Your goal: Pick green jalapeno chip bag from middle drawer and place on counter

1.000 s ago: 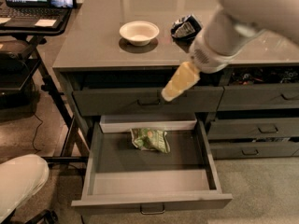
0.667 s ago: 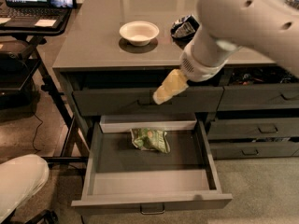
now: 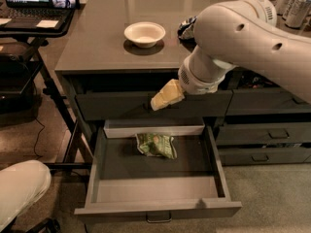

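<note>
The green jalapeno chip bag lies flat on the floor of the middle drawer. It is in the back half, near the pale back wall and about in the middle from side to side. Its long side runs left to right, and the right end dips a little toward the front. The bag is shiny, crinkly foil, light green with white bits, and it looks bumpy and squashed.

The drawer is pulled wide open. It is a wide, shallow, pale grey box with a smooth, dark grey floor. A thin metal handle sits on its front.

The gripper is a pale yellow wedge on a big, round, white arm. It hangs above the back of the drawer, in front of the shut top drawer, and points down and to the left. It is above the bag and not touching it. I cannot tell if it is spread or pressed together.

The counter is flat, grey and glossy. A round white bowl sits on it.
</note>
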Robot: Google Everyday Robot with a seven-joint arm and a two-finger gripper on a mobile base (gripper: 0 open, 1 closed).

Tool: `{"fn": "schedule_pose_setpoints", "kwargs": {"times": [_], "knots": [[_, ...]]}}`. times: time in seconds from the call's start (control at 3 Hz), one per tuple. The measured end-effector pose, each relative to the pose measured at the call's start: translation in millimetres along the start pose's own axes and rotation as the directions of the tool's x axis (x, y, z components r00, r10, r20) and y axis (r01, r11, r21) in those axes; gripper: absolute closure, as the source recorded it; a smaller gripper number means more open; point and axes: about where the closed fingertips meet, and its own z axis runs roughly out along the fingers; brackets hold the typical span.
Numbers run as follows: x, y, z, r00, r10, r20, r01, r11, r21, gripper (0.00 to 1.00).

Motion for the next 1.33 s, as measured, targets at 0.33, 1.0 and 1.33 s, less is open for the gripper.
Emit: {"fn": "schedule_pose_setpoints", "kwargs": {"times": [0.33, 1.0, 1.33], "knots": [[0, 0, 0, 1.000, 0.000, 0.000, 0.000, 1.0000, 0.000, 0.00], [31, -3, 58, 0.993, 0.114, 0.040, -0.113, 0.9927, -0.042, 0.00], [42, 13, 101, 0.989, 0.121, 0.085, -0.113, 0.9895, -0.091, 0.00]]}}
